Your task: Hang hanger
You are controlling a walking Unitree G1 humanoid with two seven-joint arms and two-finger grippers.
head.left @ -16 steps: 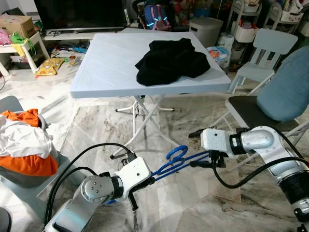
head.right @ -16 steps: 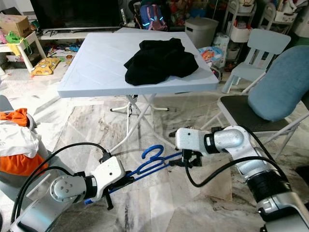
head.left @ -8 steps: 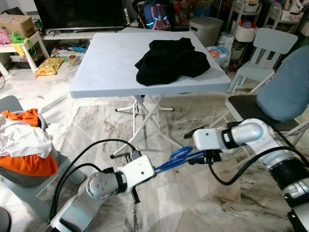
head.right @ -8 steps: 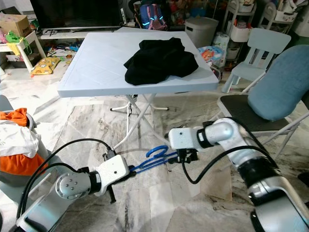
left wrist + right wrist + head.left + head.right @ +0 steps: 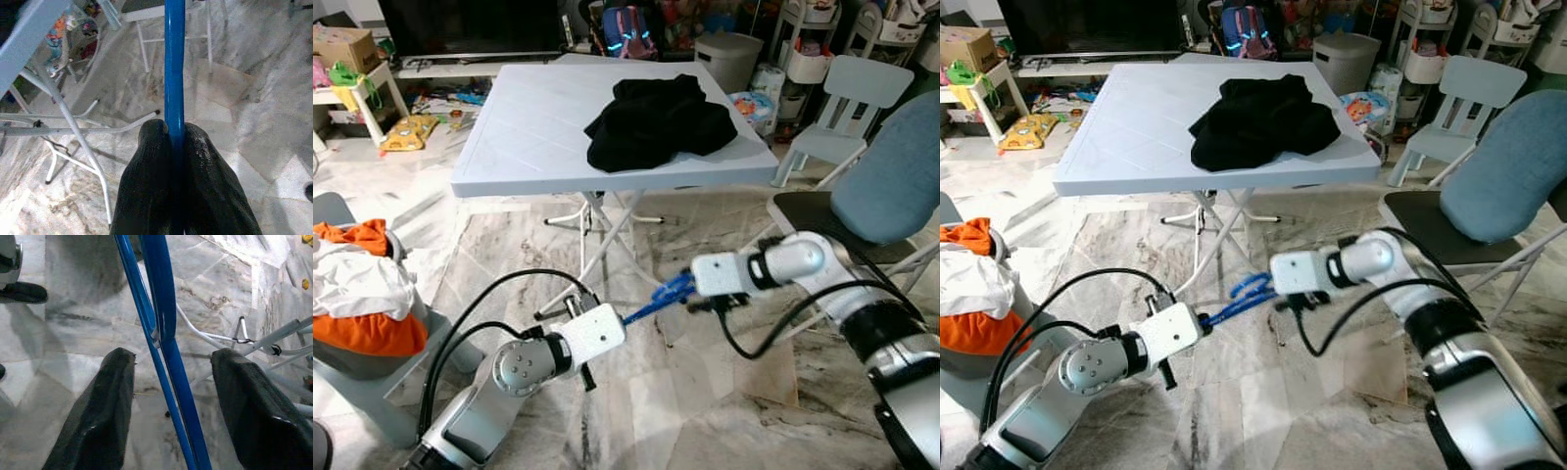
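Note:
A blue hanger [image 5: 658,297] hangs low over the marble floor in front of the white folding table [image 5: 529,127]. My left gripper [image 5: 623,319] is shut on one end of it; in the left wrist view the black fingers [image 5: 151,161] pinch the blue bar [image 5: 174,58]. My right gripper [image 5: 691,294] is at the hanger's other end, open, and the blue bars [image 5: 156,293] run between its spread fingers [image 5: 105,406] without being clamped. A black garment [image 5: 661,117] lies bunched on the table top.
The table's white legs [image 5: 597,245] cross just behind the hanger. A basket of orange and white laundry [image 5: 357,304] stands at the left. A chair with a blue cushion [image 5: 891,186] is at the right, a small pale chair [image 5: 847,108] behind it.
Both arms have moved only a little, staying at about the same height. The right gripper has slid left along the hanger, closer to the left gripper.

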